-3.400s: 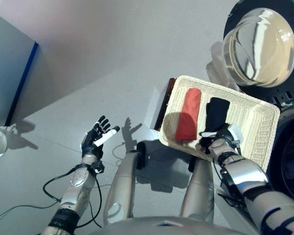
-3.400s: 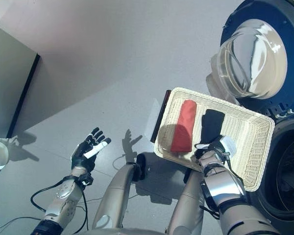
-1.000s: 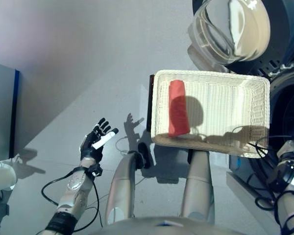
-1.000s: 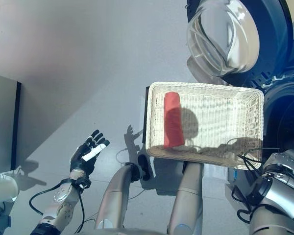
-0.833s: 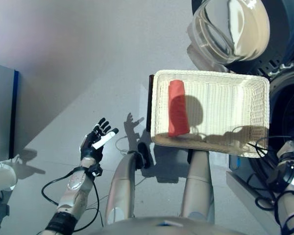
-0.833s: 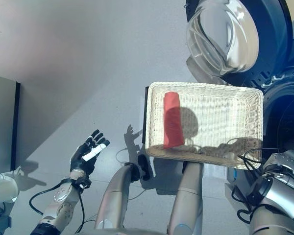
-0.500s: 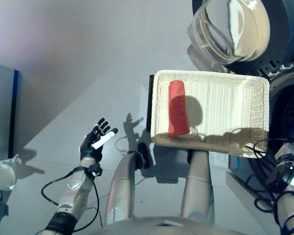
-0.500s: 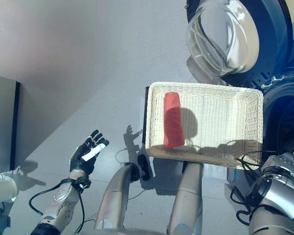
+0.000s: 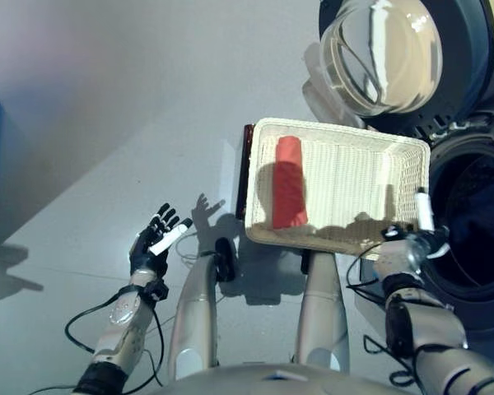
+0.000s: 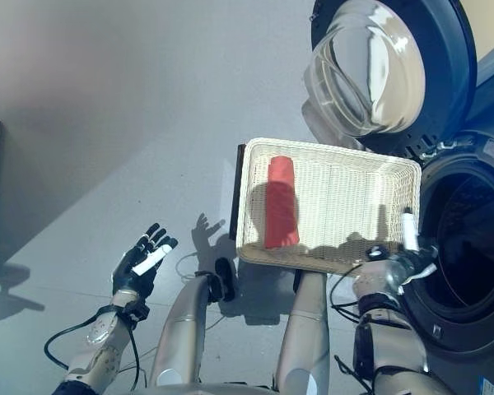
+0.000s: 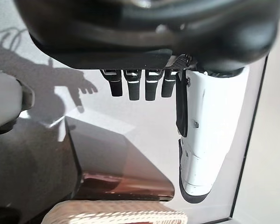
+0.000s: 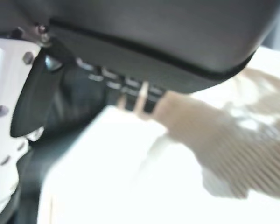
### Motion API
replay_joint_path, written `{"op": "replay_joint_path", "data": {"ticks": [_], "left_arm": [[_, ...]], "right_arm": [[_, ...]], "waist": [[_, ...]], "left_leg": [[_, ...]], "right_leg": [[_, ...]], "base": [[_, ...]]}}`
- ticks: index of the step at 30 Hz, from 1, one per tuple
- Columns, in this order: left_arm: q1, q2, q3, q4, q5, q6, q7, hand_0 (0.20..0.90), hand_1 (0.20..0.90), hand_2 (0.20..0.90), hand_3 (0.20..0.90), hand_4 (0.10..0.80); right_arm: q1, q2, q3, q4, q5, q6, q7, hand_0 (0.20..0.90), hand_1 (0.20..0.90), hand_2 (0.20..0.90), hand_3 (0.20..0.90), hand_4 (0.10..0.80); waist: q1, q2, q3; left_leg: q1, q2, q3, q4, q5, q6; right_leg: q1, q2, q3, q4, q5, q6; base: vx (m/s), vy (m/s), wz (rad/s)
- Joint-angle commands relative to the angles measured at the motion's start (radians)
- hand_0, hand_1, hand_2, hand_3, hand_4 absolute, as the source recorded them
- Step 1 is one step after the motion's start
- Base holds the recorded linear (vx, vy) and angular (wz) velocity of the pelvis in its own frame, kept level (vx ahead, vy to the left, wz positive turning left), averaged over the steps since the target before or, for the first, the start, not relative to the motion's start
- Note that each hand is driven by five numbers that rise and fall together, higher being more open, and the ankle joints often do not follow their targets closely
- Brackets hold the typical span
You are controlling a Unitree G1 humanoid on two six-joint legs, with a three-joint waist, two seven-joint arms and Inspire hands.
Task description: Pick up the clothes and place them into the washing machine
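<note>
A rolled red cloth (image 9: 288,193) lies at the left end of the shallow wicker basket (image 9: 337,126), which rests on a low dark brown box (image 9: 245,169). The rest of the basket holds nothing. My right hand (image 9: 405,251) is at the basket's near right corner, beside the washing machine's open drum (image 9: 477,234). Its white-covered thumb points up, its fingers look relaxed and it holds nothing. In the right wrist view the wicker (image 12: 224,140) shows just past the fingers. My left hand (image 9: 152,247) hangs open and empty over the floor, far left of the basket.
The machine's round glass door (image 9: 383,53) stands swung open behind the basket. The drum is dark inside. Grey floor spreads to the left. The left wrist view shows the brown box (image 11: 126,179) and the basket's rim (image 11: 116,217).
The camera has shifted. The black cloth that lay in the basket 3.4 s ago is gone from it. My right hand has risen from the lower right edge to the basket's near right corner.
</note>
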Motion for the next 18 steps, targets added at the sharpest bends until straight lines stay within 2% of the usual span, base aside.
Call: {"op": "replay_joint_path", "data": {"ticks": [1,3,9,18], "left_arm": [[0.024,0.04,0.072,-0.057,0.051,-0.097,0.013,0.9,0.9,0.9,0.9,0.8],[0.018,0.035,0.077,-0.056,0.064,-0.1,0.021,0.9,0.9,0.9,0.9,0.8],[0.002,0.019,0.096,-0.059,0.096,-0.107,0.046,0.9,0.9,0.9,0.9,0.8],[-0.002,0.037,0.083,-0.079,0.107,-0.104,0.05,0.9,0.9,0.9,0.9,0.8]], "right_arm": [[0.03,0.026,0.068,-0.074,-0.173,-0.007,-0.019,0.9,0.9,0.9,0.9,0.8],[0.042,0.054,0.128,-0.117,-0.247,0.01,-0.025,0.9,0.9,0.9,0.9,0.8],[0.022,0.106,0.214,-0.12,-0.353,0.053,-0.038,0.9,0.9,0.9,0.9,0.8],[-0.048,0.138,0.268,-0.053,-0.427,0.11,-0.067,0.9,0.9,0.9,0.9,0.8]], "waist": [[0.025,-0.036,-0.041],[0.025,-0.039,-0.042],[0.039,-0.034,-0.049],[0.074,-0.032,-0.046]], "left_leg": [[0.034,0.045,-0.073,-0.073,0.064,-0.083],[0.027,0.043,-0.074,-0.069,0.066,-0.082],[0.009,0.032,-0.082,-0.065,0.071,-0.077],[0.01,0.015,-0.089,-0.071,0.078,-0.071]], "right_leg": [[0.073,-0.034,0.018,-0.092,0.08,-0.023],[0.07,-0.037,0.016,-0.095,0.084,-0.023],[0.067,-0.045,0.006,-0.098,0.088,-0.023],[0.09,-0.062,-0.01,-0.111,0.098,-0.013]], "base": [[0.0,0.0,0.0],[-0.023,0.005,0.04],[-0.008,0.004,0.01],[0.005,0.012,0.07]]}}
